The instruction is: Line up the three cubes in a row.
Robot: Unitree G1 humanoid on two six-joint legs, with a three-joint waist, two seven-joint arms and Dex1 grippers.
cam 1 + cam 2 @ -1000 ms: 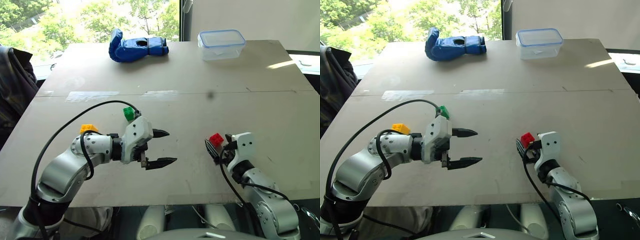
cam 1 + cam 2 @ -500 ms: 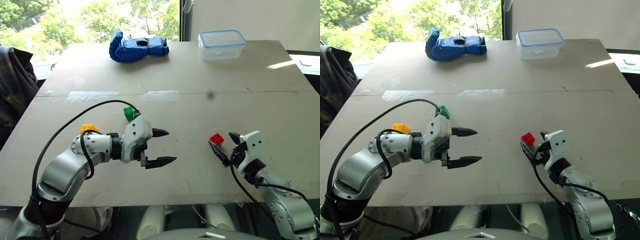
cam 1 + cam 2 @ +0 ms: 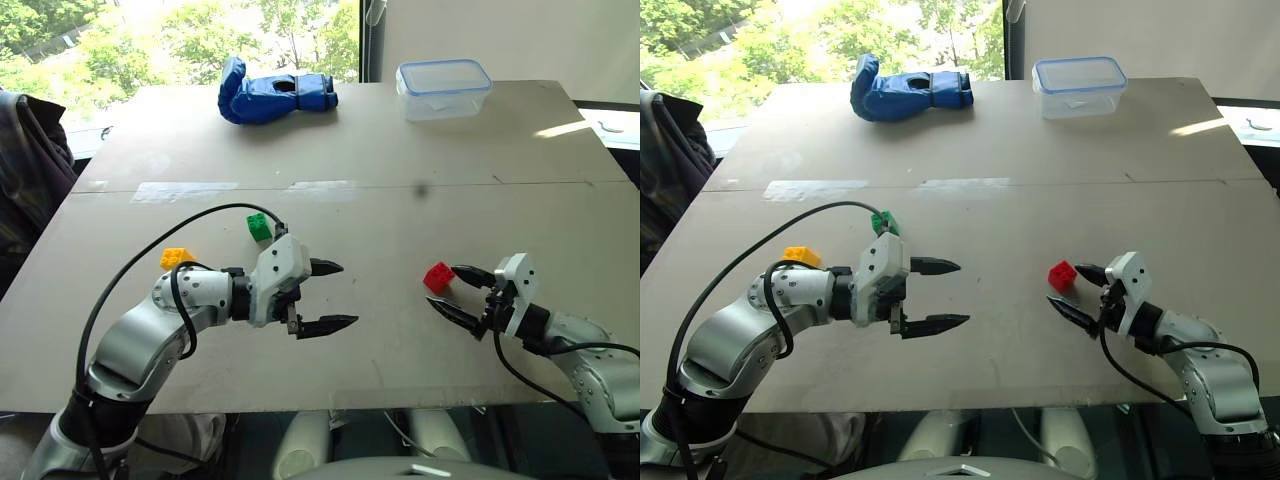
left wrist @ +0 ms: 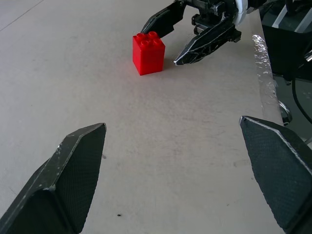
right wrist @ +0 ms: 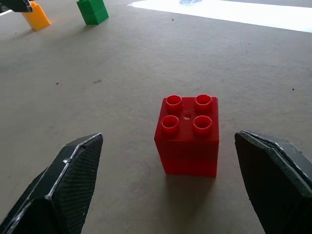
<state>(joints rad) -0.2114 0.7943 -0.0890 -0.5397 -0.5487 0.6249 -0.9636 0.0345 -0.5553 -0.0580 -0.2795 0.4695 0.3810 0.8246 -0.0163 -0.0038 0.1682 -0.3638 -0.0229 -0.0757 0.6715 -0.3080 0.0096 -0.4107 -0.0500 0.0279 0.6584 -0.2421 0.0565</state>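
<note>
The red cube [image 3: 436, 276] stands on the table at the right, studs up. My right gripper [image 3: 454, 291] is open and points left at it, with the cube just ahead of the fingertips and untouched; the right wrist view shows the red cube [image 5: 187, 134] between and beyond the fingers. The green cube [image 3: 259, 227] and the yellow cube [image 3: 176, 257] sit apart at the left, behind my left arm. My left gripper [image 3: 334, 294] hangs open over bare table, pointing right, holding nothing.
A blue glove [image 3: 272, 93] lies at the far left of the table [image 3: 400, 200] and a clear plastic box [image 3: 442, 88] stands at the far right. A black cable [image 3: 150, 250] loops over my left arm. The table's near edge runs just below both grippers.
My right arm swung out to the right and its gripper turned to point left at the red cube, which stayed put. The left gripper held still.
</note>
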